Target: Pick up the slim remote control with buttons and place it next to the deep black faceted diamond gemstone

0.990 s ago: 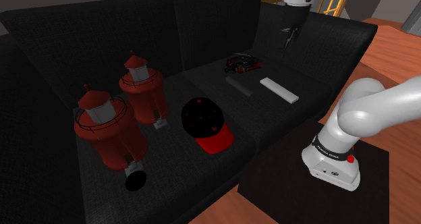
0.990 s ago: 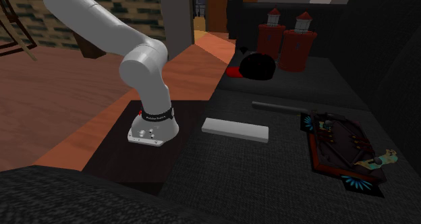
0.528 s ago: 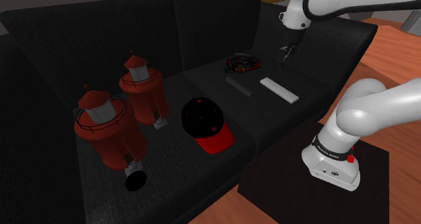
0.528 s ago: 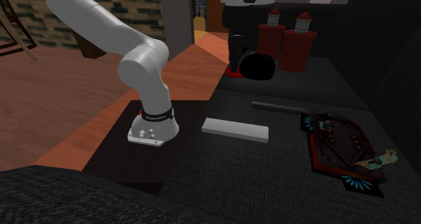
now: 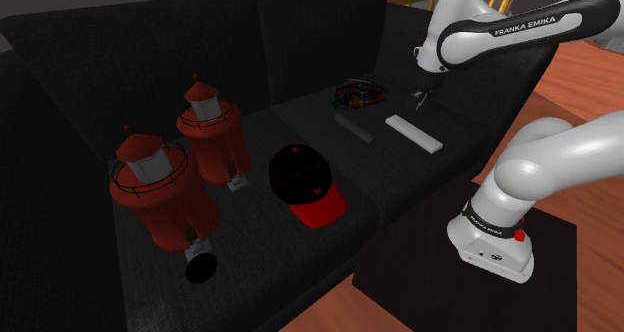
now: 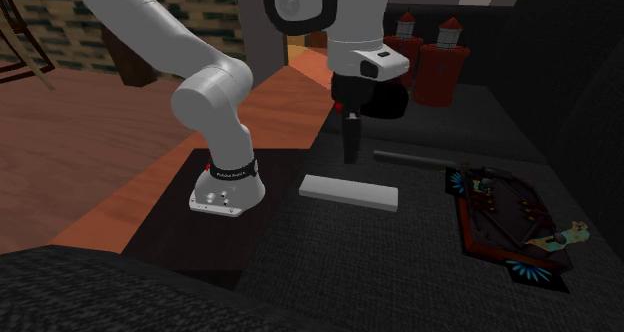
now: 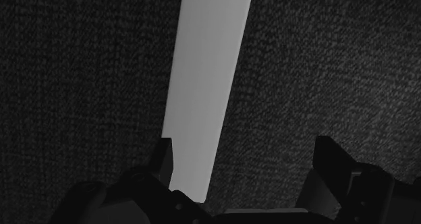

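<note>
The remote (image 5: 414,133) (image 6: 348,193) (image 7: 206,88) is a slim, plain pale grey slab lying flat on the black sofa seat (image 5: 300,240); no buttons are drawn on it. My black gripper (image 5: 418,100) (image 6: 350,145) (image 7: 246,175) hangs a little above its far end, pointing down, open and holding nothing. In the wrist view the slab's near end lies between the two fingers, close to the left one. The black gemstone (image 5: 201,267) sits at the seat's front edge, at the shoulder view's lower left, in front of a red lighthouse.
Two red lighthouse figures (image 5: 210,130) (image 5: 155,185) and a black and red cap (image 5: 305,180) stand between the remote and the gemstone. A dark slim bar (image 5: 354,128) (image 6: 415,159) and an ornate flat object (image 5: 358,93) (image 6: 500,215) lie beside the remote. Sofa backrest behind; wooden floor by the stand.
The arm has swung down into view and brought the open gripper low over the grey remote. Nothing on the sofa has moved.
</note>
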